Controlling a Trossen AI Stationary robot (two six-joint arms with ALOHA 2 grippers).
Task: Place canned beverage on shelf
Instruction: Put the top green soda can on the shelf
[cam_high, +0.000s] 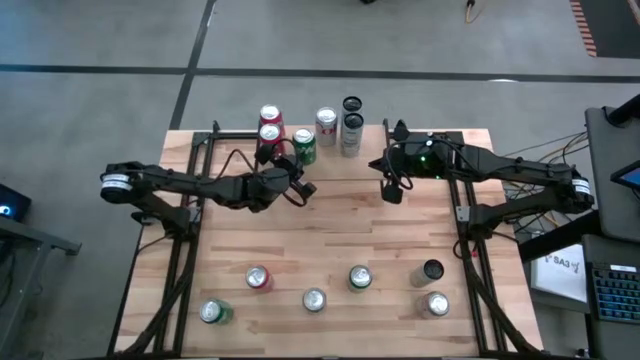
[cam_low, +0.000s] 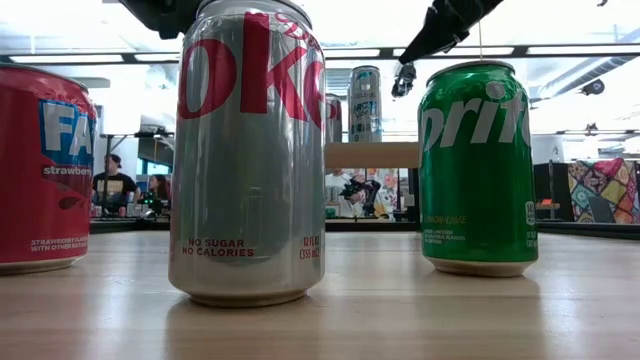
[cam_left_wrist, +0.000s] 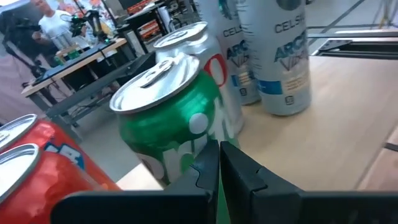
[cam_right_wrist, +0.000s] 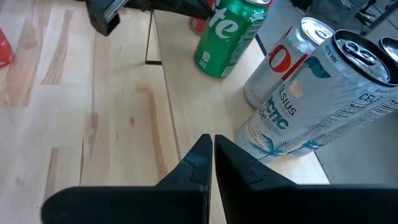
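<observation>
L claw (cam_left_wrist: 217, 171) pressed together by green can (cam_left_wrist: 171, 118); R claw (cam_right_wrist: 210, 155) closed, empty.

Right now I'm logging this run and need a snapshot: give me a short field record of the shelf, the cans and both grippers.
shelf: light-wood board at the table's far edge
cans on shelf: six at its far edge: two red, one green, one silver Coke, tall white Celsius cans
cans on tabletop: six on the near side, including a silver Coke can and a green Sprite can
left gripper: shut, empty, just short of the green shelf can
right gripper: shut, empty, over the shelf
</observation>
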